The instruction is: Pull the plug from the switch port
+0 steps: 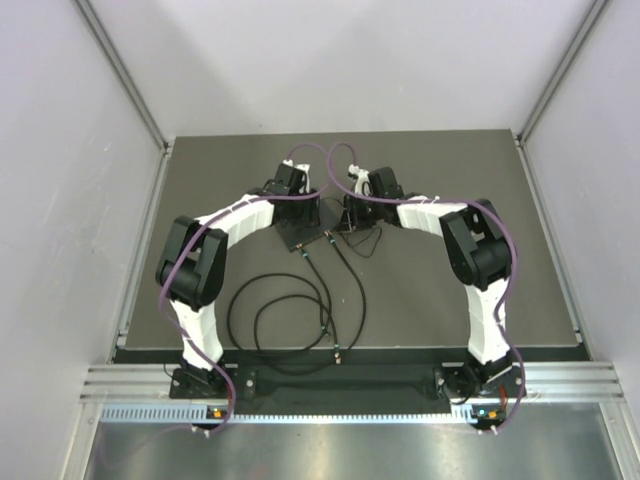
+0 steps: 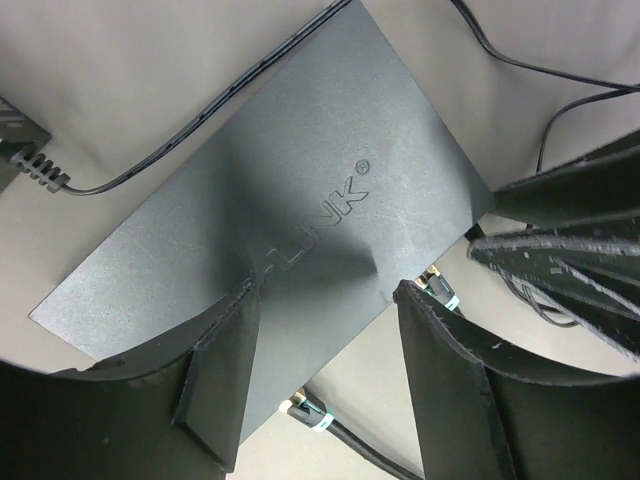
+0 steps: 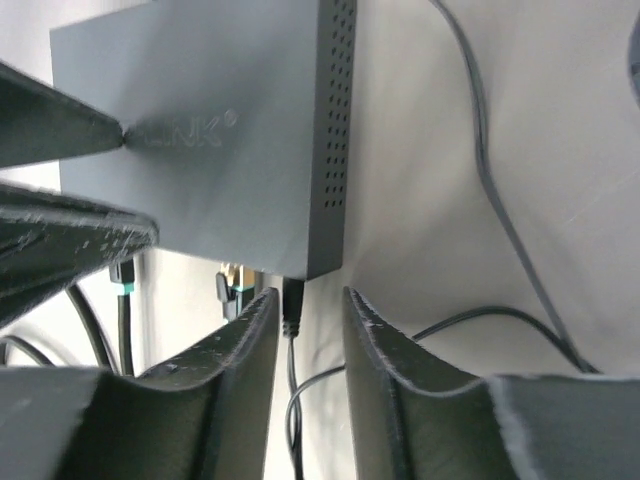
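- Pale grey walls (image 1: 100,150) close in a dark bench (image 1: 450,300). Black cables (image 1: 270,320) loop across it towards its near edge.
- The switch (image 2: 300,170) lies flat near the middle of the bench, a little left of centre. From above, both arms cover part of it, but its port edge and much of its top show.
- The left claw (image 2: 328,295) is part open. One fingertip (image 2: 235,330) rests on the switch's top by the logo, and the other finger hangs past the port edge. It has hold of nothing.
- The logo is partly in shadow, so only "LINK" can be read.
- The right claw (image 3: 308,300) is part open at the switch's corner, below its vented side. A black plug (image 3: 292,300) stands between its fingers. There is a gap on one side, and I cannot tell whether the other finger touches the plug.
- The port itself is hidden from every view.
- Two teal-banded plugs (image 2: 441,292) sit along the port edge, and their leads loop towards the near edge.
- In the left wrist view, a ribbed black piece (image 2: 35,165) on a thin cable is cropped at the side, so I cannot tell what it is.
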`<state>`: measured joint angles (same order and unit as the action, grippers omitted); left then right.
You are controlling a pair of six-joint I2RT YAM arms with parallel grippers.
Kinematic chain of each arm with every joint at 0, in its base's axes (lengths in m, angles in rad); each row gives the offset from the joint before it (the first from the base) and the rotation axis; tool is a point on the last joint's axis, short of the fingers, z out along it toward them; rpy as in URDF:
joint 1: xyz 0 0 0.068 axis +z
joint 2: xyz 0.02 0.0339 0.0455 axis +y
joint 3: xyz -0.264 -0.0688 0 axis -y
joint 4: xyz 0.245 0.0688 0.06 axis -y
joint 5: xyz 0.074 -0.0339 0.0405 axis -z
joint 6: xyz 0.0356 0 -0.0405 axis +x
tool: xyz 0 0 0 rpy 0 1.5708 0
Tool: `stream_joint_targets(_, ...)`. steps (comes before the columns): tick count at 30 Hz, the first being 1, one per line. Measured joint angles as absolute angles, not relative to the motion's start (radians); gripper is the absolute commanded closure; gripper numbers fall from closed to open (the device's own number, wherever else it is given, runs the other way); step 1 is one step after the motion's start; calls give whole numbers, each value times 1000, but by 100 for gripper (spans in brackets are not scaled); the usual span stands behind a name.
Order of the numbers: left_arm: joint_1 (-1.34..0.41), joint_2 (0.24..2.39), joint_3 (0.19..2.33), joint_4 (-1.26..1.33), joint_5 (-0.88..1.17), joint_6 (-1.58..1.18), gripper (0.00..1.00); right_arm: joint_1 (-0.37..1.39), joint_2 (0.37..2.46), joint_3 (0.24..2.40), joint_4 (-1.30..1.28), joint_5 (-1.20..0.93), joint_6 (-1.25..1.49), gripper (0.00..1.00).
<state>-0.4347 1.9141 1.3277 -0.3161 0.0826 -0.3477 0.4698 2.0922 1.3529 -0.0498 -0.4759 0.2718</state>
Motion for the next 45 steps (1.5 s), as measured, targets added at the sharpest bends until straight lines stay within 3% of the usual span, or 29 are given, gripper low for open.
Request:
stream_joint_targets(3,-433,1914,1328,-313,93,-353,33,465,2103,1353,-25,-482,286,76)
stream_joint_targets(10,-447,1913,1328,-299,82,-343,23,464,2117,1353,-2,-503,322,80)
stream_joint_targets(17,-526,1904,1299,-277,-80,-247,25,461,2122,1352,7,-521,369,100)
stream_joint_targets(45,-569,1971,1344,-178,-139,-221,24,455,2130,1352,14,-545,394,100)
